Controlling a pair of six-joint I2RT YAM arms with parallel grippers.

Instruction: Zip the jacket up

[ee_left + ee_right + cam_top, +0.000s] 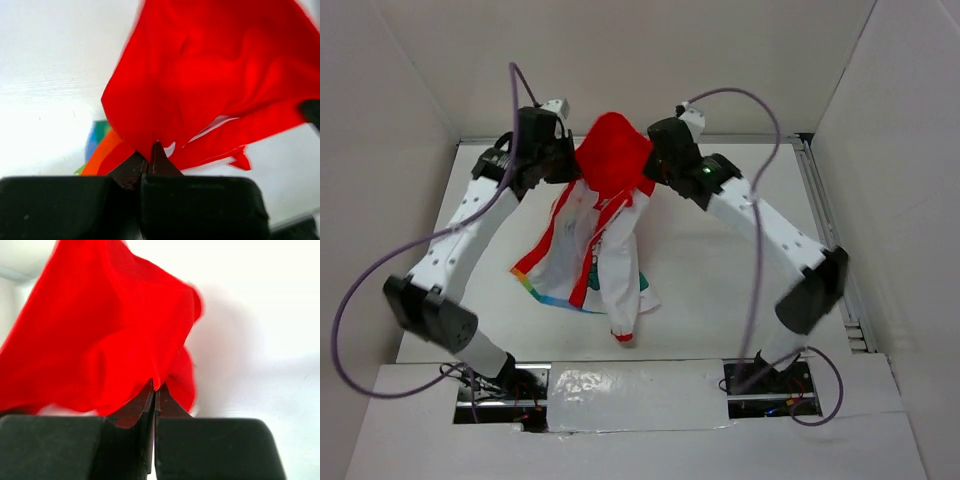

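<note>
While both arms reach forward from their bases at the near edge of the table (720, 270), the top view shows them bent into matching arches. The left arm (455, 240) has its elbow swung out to the left and the right arm (775, 235) has its elbow out to the right. Their wrists converge over the far middle of the table. There the left gripper (574, 166) and the right gripper (654, 168) flank the red hood (613, 150) of the jacket (595, 250), one at each side and both against the cloth. The hood is bunched up high between them, and the white body hangs toward the near side. Two red strips run down the front, set apart from one another. Rainbow stripes (535, 290) edge the hem at the left, and one sleeve (620, 290) trails nearest, ending in a red cuff (623, 337). Whether the hem rests on the table or hangs just clear of it cannot be told, and any print is too small to read. In the left wrist view the two dark fingers are pressed together with a fold of the red hood pinched at their tips. The cloth fans up and to the right, and orange, green and blue stripes peek out at lower left. In the right wrist view the fingers likewise meet tip to tip, clamped on a fold of the hood that billows up and to the left against the pale table.
</note>
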